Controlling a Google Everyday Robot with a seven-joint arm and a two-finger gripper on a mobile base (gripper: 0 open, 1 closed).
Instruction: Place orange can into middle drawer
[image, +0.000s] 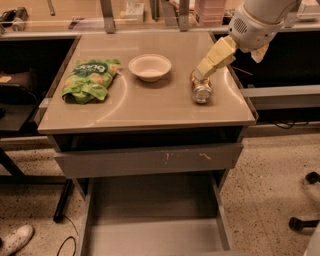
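Currently the orange can (201, 88) lies on its side on the right part of the tabletop (150, 107), near the right edge, with one shiny silver end turned toward the camera. The gripper (202, 70) comes down at a slant from the upper right, its tip pale cream. It is open, but how high the tip is over the can, and whether it touches the can, cannot be told from this view. Behind the tip, the white rounded arm housing (255, 22) hangs above the table's far right corner. A white bowl (149, 67) sits upright toward the back of the tabletop, to the left of the can and apart from it. A green snack bag (90, 79) lies flat further left, near the left edge. Below the tabletop, a grey drawer front with small pale scratch marks (147, 160) stands only a little way out. Beneath it the middle drawer (152, 236) is pulled far out toward the camera, showing a plain grey floor and low side walls. A pale shoe (16, 239) shows on the speckled floor (265, 175) at the lower left, and dark chair casters (302, 221) stand at the right.
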